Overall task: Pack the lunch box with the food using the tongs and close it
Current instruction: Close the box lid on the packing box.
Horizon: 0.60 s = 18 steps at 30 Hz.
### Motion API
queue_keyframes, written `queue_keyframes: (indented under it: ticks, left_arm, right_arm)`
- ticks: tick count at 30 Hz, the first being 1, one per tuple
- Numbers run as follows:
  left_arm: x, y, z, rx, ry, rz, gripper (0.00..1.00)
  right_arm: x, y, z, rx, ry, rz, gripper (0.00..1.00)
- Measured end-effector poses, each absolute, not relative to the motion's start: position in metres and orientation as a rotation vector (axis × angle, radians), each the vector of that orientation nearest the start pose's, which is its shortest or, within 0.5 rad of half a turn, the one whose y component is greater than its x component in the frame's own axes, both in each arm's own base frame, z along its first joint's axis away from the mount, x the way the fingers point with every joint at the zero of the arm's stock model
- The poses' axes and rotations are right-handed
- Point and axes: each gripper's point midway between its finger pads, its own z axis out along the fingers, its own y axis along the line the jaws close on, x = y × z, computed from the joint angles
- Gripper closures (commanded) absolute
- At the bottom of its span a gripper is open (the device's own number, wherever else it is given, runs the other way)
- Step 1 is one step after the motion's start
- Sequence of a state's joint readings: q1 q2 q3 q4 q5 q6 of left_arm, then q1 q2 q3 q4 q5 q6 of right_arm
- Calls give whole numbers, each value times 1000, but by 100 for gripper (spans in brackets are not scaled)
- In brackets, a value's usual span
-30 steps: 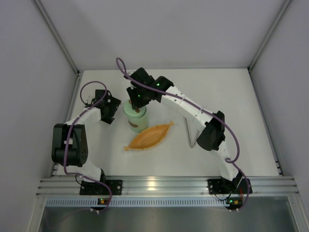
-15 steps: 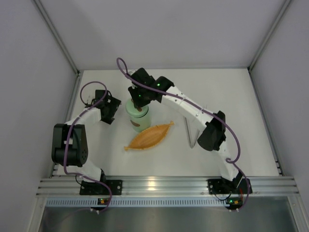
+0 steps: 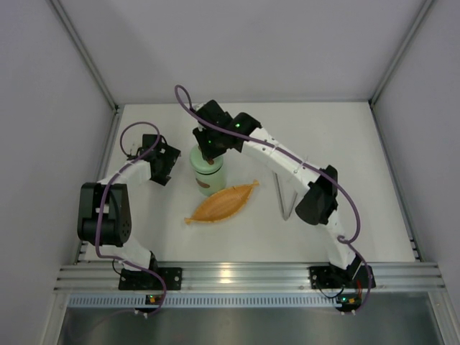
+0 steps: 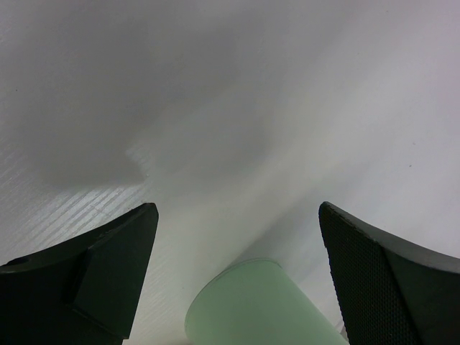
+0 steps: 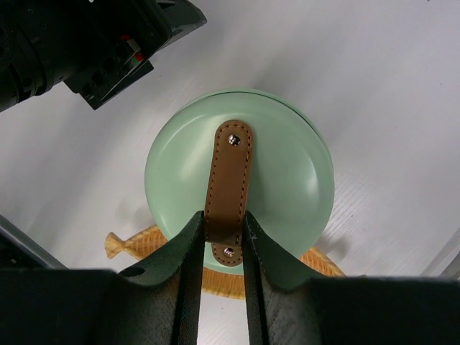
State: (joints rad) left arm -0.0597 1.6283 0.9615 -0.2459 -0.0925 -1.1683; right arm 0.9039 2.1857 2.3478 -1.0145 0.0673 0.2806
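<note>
The mint-green lid point(image 5: 280, 172) is pinched by its brown handle point(image 5: 228, 169) in the closed right gripper point(image 5: 221, 219), atop the lunch box point(image 3: 206, 180) just behind the orange leaf tray point(image 3: 221, 203). The tongs point(image 3: 285, 200) are seen lying right of the tray, slightly spread, pinching nothing. The left gripper point(image 4: 237, 215) is held open, behind and left of the tray.

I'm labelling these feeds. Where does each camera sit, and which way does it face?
Top: fixed above and behind the arms, looking down at the table; both arms show whole.
Left wrist: on the left arm, looking down at the table and lunch box; the open left gripper frames them.
Right wrist: on the right arm, looking straight down at the lid; the right gripper pinches its handle.
Shared: the lunch box shows in all three; the tray in top and right wrist.
</note>
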Motion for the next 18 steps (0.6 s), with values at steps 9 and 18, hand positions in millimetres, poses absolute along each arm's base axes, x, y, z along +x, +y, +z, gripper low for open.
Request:
queue_keyframes:
  ticks: [9,18]
  left_arm:
    - [404,-46,63,-1362,2123,-402,2]
    - [405,-48,64,-1357,2124,-413,2]
  right_arm:
    - [331,413,223,-717,2362,427,86]
    - [328,413,222,-729,2376,436,85]
